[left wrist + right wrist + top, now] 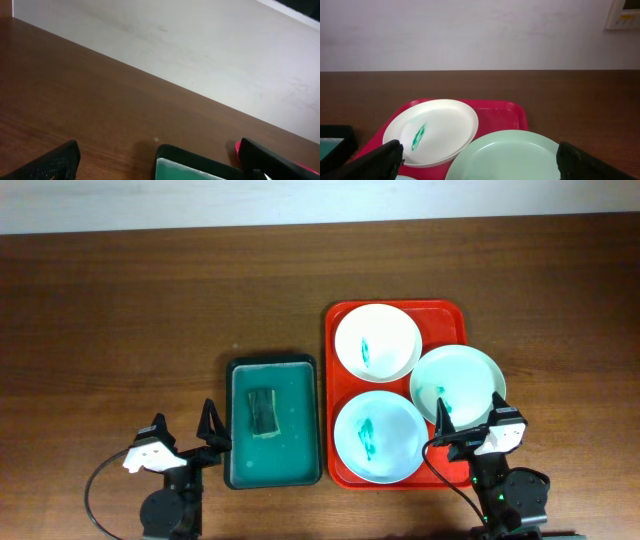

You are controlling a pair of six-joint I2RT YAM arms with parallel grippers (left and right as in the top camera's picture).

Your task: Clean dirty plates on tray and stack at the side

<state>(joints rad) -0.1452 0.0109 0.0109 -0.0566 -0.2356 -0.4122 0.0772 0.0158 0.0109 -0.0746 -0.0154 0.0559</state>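
Both arms wait at the near edge of the table, their work not yet begun. The left gripper (208,442) stands with its fingers apart and empty beside the basin (233,470), where a sponge (263,412) lies in teal water. The right gripper (443,430) is likewise spread and empty at the near rim of the pale green plate (458,383).

All three dirty plates sit on the red tray (398,309). The white plate (377,342) is at the far end and the pale blue plate (379,435) at the near end. Each carries a teal smear.

The green plate appears to overhang the tray's right rim and overlap its neighbours. A grasp there could tip it or drag the others along. A soaked sponge may also drip across the table.

Only the overhead view shows the sponge and the whole blue plate. The right wrist view shows the white plate's smear (419,136) up close. The left wrist view offers just a corner of the basin and a sliver of tray.
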